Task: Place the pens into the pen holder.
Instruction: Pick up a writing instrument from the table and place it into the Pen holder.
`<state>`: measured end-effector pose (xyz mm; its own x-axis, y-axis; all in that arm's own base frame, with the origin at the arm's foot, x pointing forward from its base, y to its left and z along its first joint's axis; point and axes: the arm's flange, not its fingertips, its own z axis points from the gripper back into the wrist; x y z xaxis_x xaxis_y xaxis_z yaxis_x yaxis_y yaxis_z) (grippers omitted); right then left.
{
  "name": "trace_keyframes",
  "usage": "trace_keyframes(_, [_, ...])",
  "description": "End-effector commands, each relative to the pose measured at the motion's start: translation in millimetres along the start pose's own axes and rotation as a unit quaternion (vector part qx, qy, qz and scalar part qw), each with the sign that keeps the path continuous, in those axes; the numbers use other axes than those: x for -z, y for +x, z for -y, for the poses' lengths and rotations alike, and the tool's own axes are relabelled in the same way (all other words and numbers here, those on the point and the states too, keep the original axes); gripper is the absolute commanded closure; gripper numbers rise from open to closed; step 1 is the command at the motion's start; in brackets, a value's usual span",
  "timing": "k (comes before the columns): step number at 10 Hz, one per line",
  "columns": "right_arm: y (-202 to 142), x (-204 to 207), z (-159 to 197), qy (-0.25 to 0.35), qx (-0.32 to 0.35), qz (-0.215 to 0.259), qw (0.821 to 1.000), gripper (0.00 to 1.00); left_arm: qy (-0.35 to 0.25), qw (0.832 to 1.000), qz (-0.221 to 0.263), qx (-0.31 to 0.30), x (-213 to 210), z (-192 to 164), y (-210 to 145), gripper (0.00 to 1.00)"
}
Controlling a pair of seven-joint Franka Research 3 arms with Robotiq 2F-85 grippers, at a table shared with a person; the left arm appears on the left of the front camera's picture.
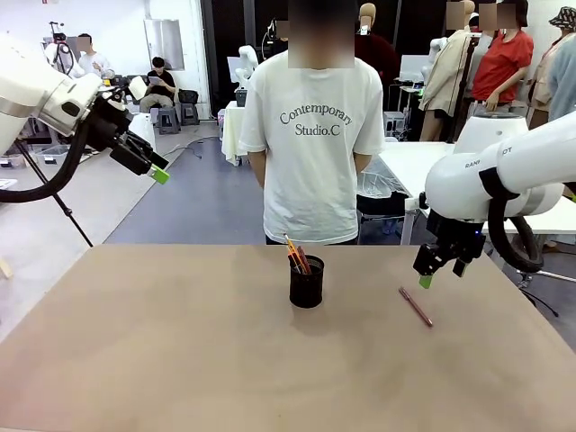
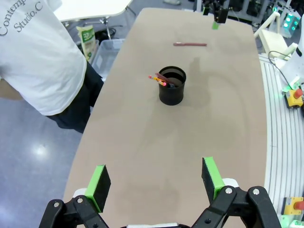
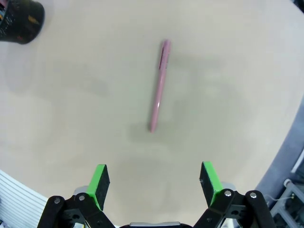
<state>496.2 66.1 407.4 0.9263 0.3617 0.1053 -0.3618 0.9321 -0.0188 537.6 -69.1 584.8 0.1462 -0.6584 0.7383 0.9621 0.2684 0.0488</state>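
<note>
The black mesh pen holder (image 1: 306,283) stands near the table's middle with a yellow-orange pencil (image 1: 291,249) and a dark pen (image 1: 303,261) leaning out of it; the left wrist view has the holder (image 2: 171,86) too. A dark red pen (image 1: 415,306) lies flat on the table to the holder's right and appears pinkish (image 3: 158,87) in the right wrist view. My right gripper (image 1: 425,280) hovers open well above the table, nearer that pen's near end, fingers (image 3: 101,180) spread with nothing between. High at the far left my left gripper (image 1: 158,174) is open and holds nothing.
A person in a white T-shirt (image 1: 310,135) stands at the table's far edge behind the holder, hands behind the back. The brown table (image 1: 180,342) has bare surface on the left and front. White tables and seated people are farther back.
</note>
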Motion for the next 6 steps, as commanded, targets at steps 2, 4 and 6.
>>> trace_keyframes(2, [1.6, -3.2, 1.8, -0.003, 0.001, 0.006, 1.0, 0.0, 0.002, 1.0, 0.0, 0.007, -2.0, -2.2, -0.2, 0.0])
trace_keyframes(4, [0.2, -0.5, 0.3, 0.0, 0.0, 0.0, 1.0, 0.0, 0.002, 1.0, 0.0, 0.007, -2.0, -2.2, -0.2, 0.0])
trace_keyframes(6, [46.4, 27.5, -24.9, 0.002, 0.016, -0.026, 1.0, 0.0, 0.002, 1.0, 0.0, 0.007, -2.0, -2.2, -0.2, 0.0])
